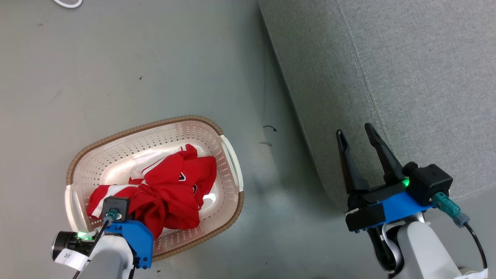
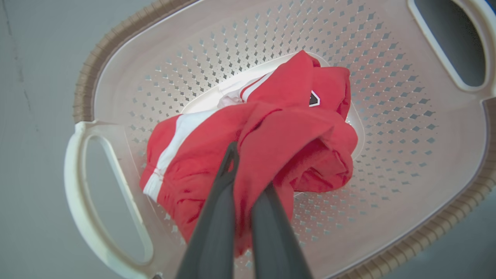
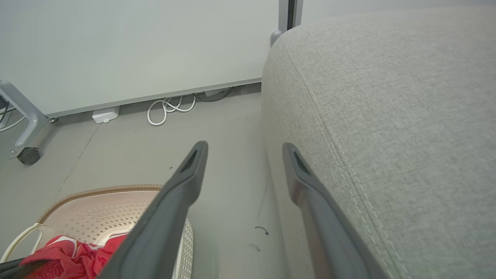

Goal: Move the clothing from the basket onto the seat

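We see a pale grey right forearm [image 1: 426,248] and left forearm [image 1: 104,257], each capped by a bright blue bracket [image 1: 399,207]. The right gripper [image 1: 354,131] has two long dark fingers [image 1: 348,166] tapering to points, slotted near the tips. Beside it we note a black camera block [image 1: 432,182], a green light [image 1: 405,181] and a teal plug [image 1: 445,203] feeding a black cable [image 1: 476,240]. The left forearm bears a black lens barrel [image 1: 64,240] with a white tag [image 1: 71,259] marked 3

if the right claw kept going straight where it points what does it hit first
Likely the seat: the open right claw points along the floor beside its rounded side, one finger close to it. If it clears, the pale wall panel behind. Depth unclear.
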### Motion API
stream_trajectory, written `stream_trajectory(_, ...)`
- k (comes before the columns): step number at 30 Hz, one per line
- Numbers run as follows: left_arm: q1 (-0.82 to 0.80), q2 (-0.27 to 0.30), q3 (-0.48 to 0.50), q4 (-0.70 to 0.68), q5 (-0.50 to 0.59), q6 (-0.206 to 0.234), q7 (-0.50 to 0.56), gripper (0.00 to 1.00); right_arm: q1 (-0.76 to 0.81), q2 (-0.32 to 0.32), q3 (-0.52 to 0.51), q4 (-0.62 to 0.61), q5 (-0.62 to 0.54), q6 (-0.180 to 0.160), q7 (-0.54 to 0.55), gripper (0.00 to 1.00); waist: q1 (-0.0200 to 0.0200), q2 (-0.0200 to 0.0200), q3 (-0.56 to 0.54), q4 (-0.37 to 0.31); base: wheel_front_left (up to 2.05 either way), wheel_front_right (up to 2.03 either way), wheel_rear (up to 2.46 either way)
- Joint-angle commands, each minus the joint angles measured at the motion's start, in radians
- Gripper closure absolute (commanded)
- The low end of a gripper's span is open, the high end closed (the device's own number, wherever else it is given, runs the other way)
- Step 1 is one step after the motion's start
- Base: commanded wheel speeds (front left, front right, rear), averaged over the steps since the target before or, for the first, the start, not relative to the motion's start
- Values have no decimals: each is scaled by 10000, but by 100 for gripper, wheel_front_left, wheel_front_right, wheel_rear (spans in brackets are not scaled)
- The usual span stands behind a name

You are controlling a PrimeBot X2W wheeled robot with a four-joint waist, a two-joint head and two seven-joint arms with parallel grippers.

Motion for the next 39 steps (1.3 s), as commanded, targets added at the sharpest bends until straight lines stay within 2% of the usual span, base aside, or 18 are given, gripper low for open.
stream_trajectory(1,-217,53,12,42,-84,-75,-37,100,-128,-32,14,-22,46,5,-54,0,0,0,-26,10,0,0,0)
stream_trajectory(11,-319,-44,-76,170,-261,-345,-114,100,-144,-32,-79,6,24,5,-55,0,0,0,-195,222,0,0,0)
stream_trajectory(13,-297,-134,-60,161,-356,-509,-120,100,-144,-32,-90,44,14,5,-54,0,0,0,-326,320,0,0,0)
stream_trajectory(23,22,-585,-438,-242,-534,-1063,-197,100,161,-35,-208,375,-162,5,-52,0,0,0,-1727,1219,0,0,0)
stream_trajectory(30,257,-831,-1168,-1477,-649,-1203,-198,100,474,-38,-309,664,-260,5,-48,0,0,0,-2920,2029,0,0,0)
stream_trajectory(39,157,-993,-2655,-2957,-1688,-1190,-173,100,984,-36,-398,977,-248,5,-27,0,0,0,-4110,2577,0,0,0)
